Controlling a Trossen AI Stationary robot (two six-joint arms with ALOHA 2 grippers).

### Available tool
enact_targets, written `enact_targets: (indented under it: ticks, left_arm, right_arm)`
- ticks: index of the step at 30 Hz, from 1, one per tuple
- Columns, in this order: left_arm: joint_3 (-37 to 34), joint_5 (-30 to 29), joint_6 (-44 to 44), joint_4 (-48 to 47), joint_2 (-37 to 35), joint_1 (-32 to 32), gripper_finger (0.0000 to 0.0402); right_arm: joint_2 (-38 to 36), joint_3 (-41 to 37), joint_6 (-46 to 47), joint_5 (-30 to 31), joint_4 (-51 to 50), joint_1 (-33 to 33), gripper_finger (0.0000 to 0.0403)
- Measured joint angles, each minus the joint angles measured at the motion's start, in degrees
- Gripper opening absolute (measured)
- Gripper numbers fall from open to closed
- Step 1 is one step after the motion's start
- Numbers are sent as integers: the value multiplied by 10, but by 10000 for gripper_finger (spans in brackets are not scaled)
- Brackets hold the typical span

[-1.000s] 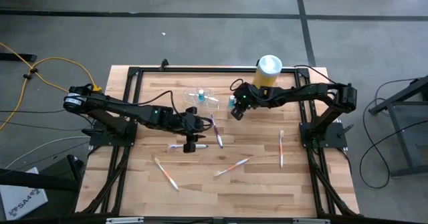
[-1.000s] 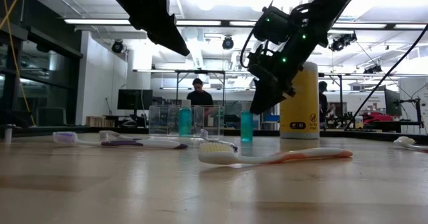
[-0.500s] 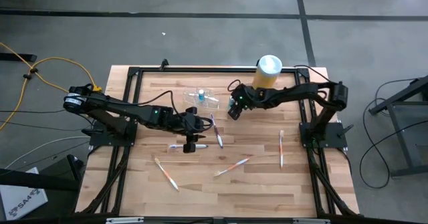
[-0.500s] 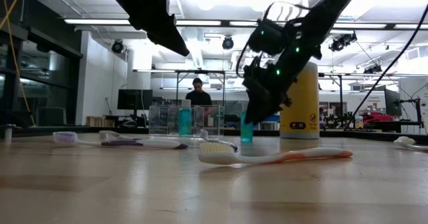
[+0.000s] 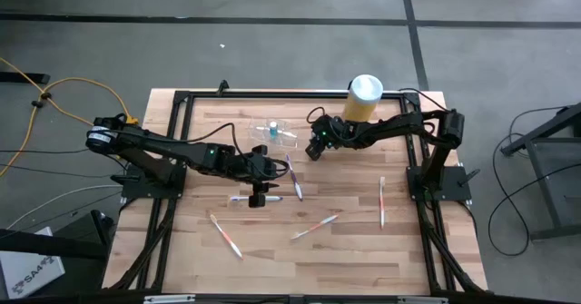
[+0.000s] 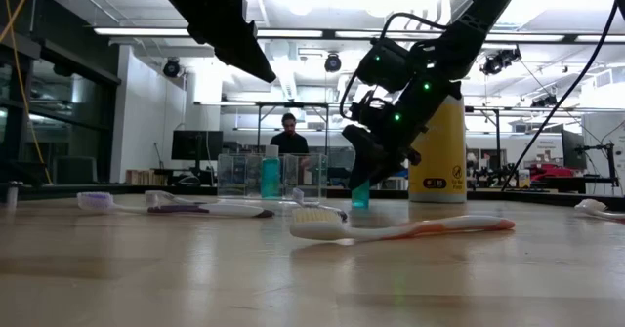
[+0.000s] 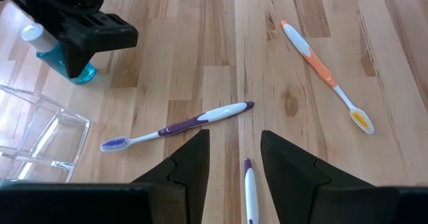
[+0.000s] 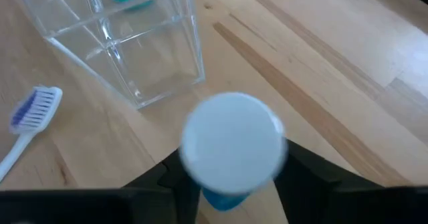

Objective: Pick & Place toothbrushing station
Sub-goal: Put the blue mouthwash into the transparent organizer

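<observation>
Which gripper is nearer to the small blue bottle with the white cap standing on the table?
The right. The right gripper hangs directly over the blue bottle, fingers on either side of it. The left gripper hovers farther off, above the purple toothbrush, empty.

5 toothbrushes [image 5: 316,224] on the worktop [image 5: 354,250], 2 small teal bottles [image 6: 269,177], 1 clear holder [image 5: 272,133], 1 yellow canister [image 5: 363,98], 2 dark arms [image 5: 163,146], 1 person [image 6: 289,135] in the room behind.
</observation>
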Motion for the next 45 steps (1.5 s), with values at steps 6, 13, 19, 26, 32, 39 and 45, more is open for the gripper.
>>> enact_targets:
  ticks: [6, 13, 19, 26, 32, 39, 45]
  left_arm:
    - [0, 0, 0, 0, 0, 0, 129]
    - [0, 0, 0, 0, 0, 0, 129]
    - [0, 0, 0, 0, 0, 0, 129]
    - [0, 0, -1, 0, 0, 0, 129]
    - [0, 0, -1, 0, 0, 0, 129]
    - [0, 0, -3, 0, 0, 0, 129]
    - [0, 0, -5, 0, 0, 0, 129]
  right_arm:
    - [0, 0, 6, -4, -6, 0, 85]
    - [0, 1, 7, -13, -17, 0, 64]
    - [0, 1, -10, -30, -19, 8, 65]
    - [-1, 1, -25, -34, -22, 43, 64]
    - [-1, 1, -36, -27, -30, 85, 64]
    - [-23, -1, -44, 7, -61, 132, 64]
    - [-54, -1, -41, 9, -91, 163, 64]
